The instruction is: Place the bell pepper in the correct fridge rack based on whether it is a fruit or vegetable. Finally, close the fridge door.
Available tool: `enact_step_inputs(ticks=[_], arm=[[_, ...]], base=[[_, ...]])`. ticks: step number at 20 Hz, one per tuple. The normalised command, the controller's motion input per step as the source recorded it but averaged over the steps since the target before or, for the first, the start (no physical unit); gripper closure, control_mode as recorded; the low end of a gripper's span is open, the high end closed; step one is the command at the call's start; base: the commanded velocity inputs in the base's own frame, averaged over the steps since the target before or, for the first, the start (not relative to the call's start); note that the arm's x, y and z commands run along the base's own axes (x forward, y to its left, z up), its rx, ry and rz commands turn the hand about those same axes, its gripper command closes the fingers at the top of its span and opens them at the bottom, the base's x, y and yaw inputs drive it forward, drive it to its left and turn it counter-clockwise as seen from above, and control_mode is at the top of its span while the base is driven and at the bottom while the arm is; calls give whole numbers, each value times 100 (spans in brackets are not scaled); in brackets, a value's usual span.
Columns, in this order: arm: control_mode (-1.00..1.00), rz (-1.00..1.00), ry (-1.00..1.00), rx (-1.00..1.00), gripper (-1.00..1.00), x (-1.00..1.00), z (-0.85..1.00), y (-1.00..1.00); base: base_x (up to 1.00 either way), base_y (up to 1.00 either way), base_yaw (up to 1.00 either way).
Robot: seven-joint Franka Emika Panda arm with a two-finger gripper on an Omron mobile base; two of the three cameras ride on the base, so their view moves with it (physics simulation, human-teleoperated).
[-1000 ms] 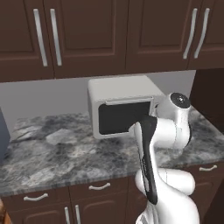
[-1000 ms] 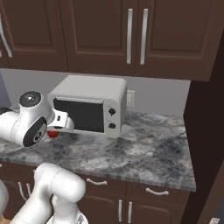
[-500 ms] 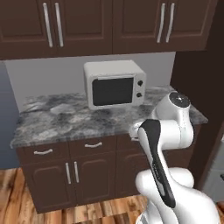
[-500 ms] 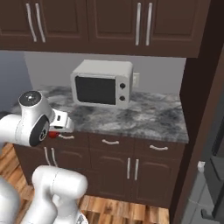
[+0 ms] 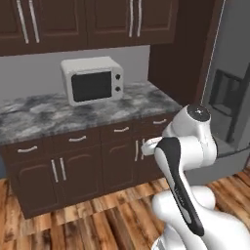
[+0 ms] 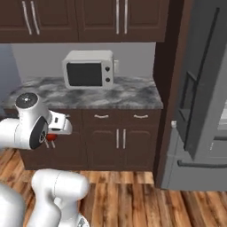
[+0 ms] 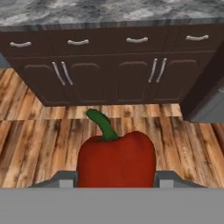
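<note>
Gripping the bell pepper (image 7: 117,158) between its jaws, the gripper (image 7: 114,178) carries it above the wooden floor (image 7: 39,140), green stem upward. Beyond stand dark base cabinets (image 6: 117,138) under a marble counter (image 6: 111,95) bearing a microwave (image 6: 88,69), and the fridge (image 6: 201,106) stands far right.

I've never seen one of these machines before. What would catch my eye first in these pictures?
Probably the glossy red bell pepper with its green stem, held in the gripper above a wooden floor. Next, the big white robot arm standing back from a marble counter that carries a white microwave. To the right rises a tall grey fridge.
</note>
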Motion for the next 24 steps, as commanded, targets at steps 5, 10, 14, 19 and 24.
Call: enact_step_inputs(ticks=[5,10,14,19,24], arm=[[100,0,0,0,100,0,0,0],[100,0,0,0,100,0,0,0],[100,0,0,0,100,0,0,0],[100,0,0,0,100,0,0,0],[100,0,0,0,100,0,0,0]], base=[[-44,-8,-79],[-13,-62,-67],[12,-99,-37],[40,-98,-22],[81,-85,11]])
